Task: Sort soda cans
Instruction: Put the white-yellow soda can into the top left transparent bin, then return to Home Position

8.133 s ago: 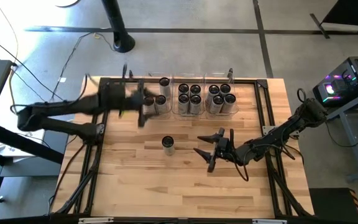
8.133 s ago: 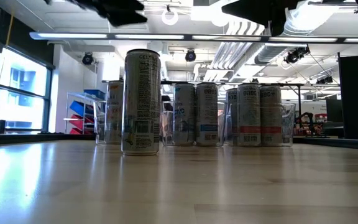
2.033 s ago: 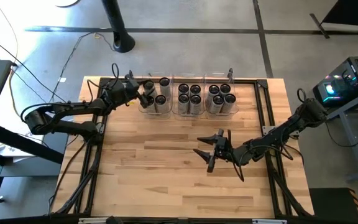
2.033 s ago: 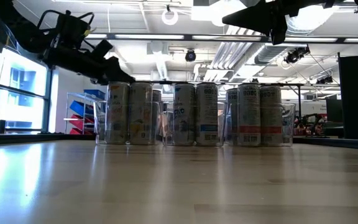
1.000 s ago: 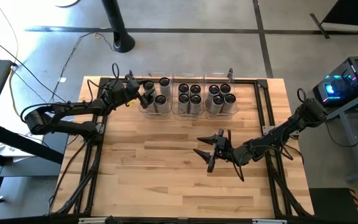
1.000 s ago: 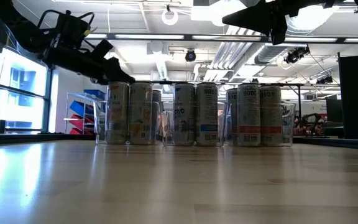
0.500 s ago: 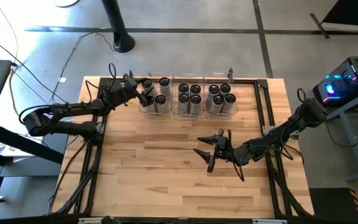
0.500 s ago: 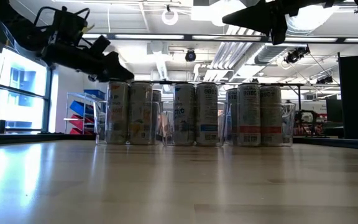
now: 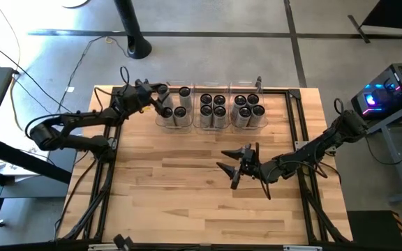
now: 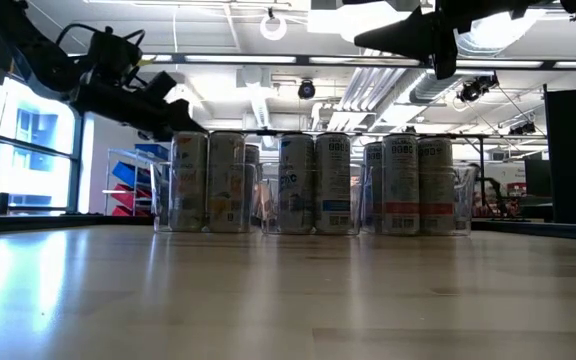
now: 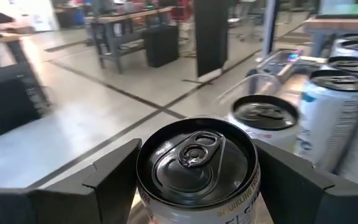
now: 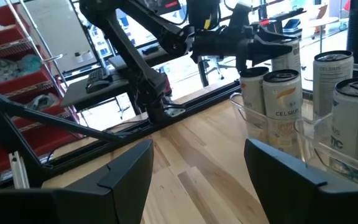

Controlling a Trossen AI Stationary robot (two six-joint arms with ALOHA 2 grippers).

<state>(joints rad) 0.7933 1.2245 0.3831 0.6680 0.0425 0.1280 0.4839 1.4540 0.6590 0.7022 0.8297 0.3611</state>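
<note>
Two dark fingers of the left claw (image 11: 194, 180) stood on either side of one soda can (image 11: 196, 163), closed against it, with no gaps showing, so it was gripped. That can sat in the leftmost clear bin (image 9: 161, 120) at the far edge of the surface (image 9: 187, 202), beside other soda cans (image 9: 218, 110) lined up in three bins. The right claw (image 9: 234, 169) hung above the middle of the surface, well apart from the bins, its fingers splayed wide and holding nothing.
</note>
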